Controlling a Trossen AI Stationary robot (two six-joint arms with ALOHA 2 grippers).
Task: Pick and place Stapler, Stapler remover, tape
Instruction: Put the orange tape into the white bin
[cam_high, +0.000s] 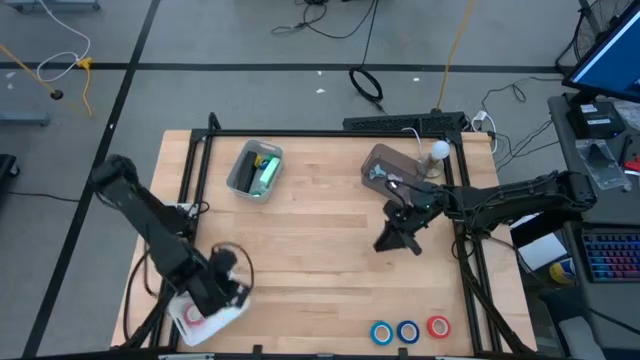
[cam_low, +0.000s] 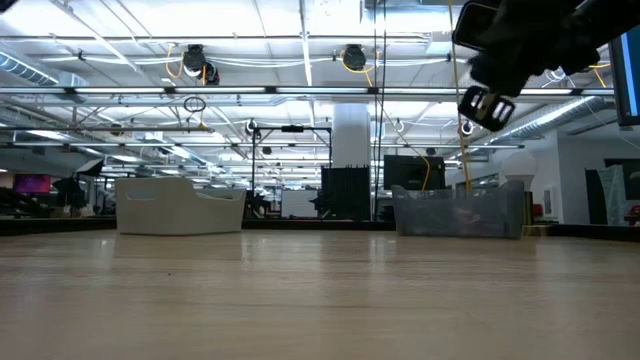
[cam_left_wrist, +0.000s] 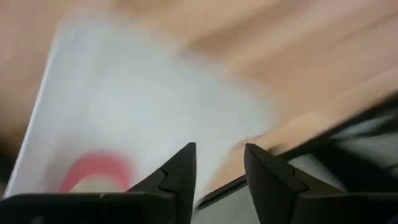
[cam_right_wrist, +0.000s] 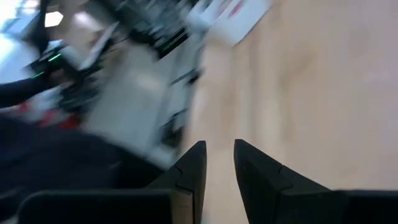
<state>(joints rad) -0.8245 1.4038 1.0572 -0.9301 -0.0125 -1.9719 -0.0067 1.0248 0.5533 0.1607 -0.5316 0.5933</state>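
A red tape roll (cam_high: 190, 315) lies flat in a white tray (cam_high: 235, 312) at the table's near left corner; the left wrist view shows the roll (cam_left_wrist: 96, 171) on the tray's floor (cam_left_wrist: 143, 99). My left gripper (cam_high: 222, 292) (cam_left_wrist: 221, 155) hangs above the tray, pointing steeply down, open, with nothing between its fingers. Two blue tape rolls (cam_high: 394, 332) and another red tape roll (cam_high: 438, 326) lie flat near the front edge at the right. My right gripper (cam_high: 400, 238) (cam_right_wrist: 219, 152) hovers over mid-table, open and empty. A green stapler (cam_high: 266, 172) lies in a clear bin (cam_high: 240, 175). The stapler remover I cannot make out.
A grey bin (cam_high: 385, 165) with small items stands at the back right, beside a white bulb-like thing (cam_high: 439, 152). A black frame (cam_high: 330, 133) runs along the table's far and side edges. Bare wood lies between the bins and the rolls at the front.
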